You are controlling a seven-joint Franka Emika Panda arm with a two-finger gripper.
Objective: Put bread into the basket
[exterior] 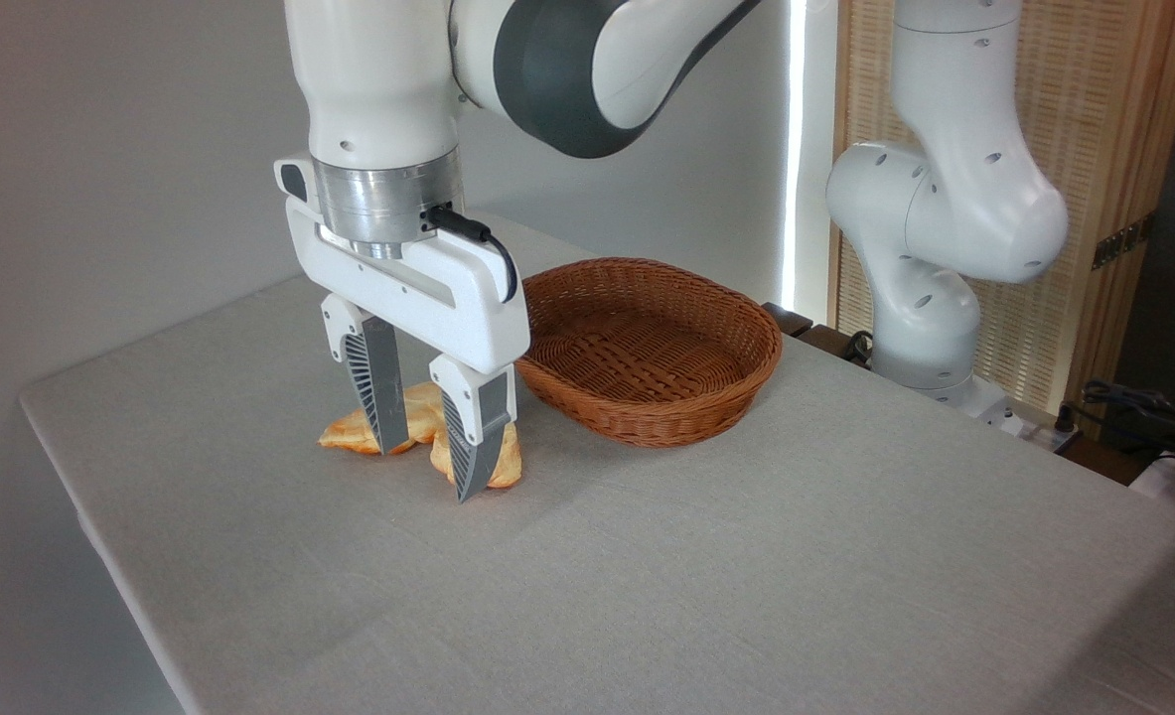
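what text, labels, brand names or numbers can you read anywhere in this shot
None: no readable text shows on the robot arm, the wicker basket, the bread or the table.

my arm shell: smooth glossy white plastic, with a dark grey glossy band at the joint
my wrist ring: brushed bare metal, satin shine
my gripper: white moulded plastic body, matt sheen
my fingers: grey ribbed plastic, dull and grooved
bread: golden-tan crust, slightly shiny, mostly hidden behind my finger
braided loaf: baked golden crust, uneven surface
basket: brown woven wicker, rough, faintly lustrous
table: pale grey woven cloth, matt, fine-grained
screen: light wood frame with a slatted woven panel
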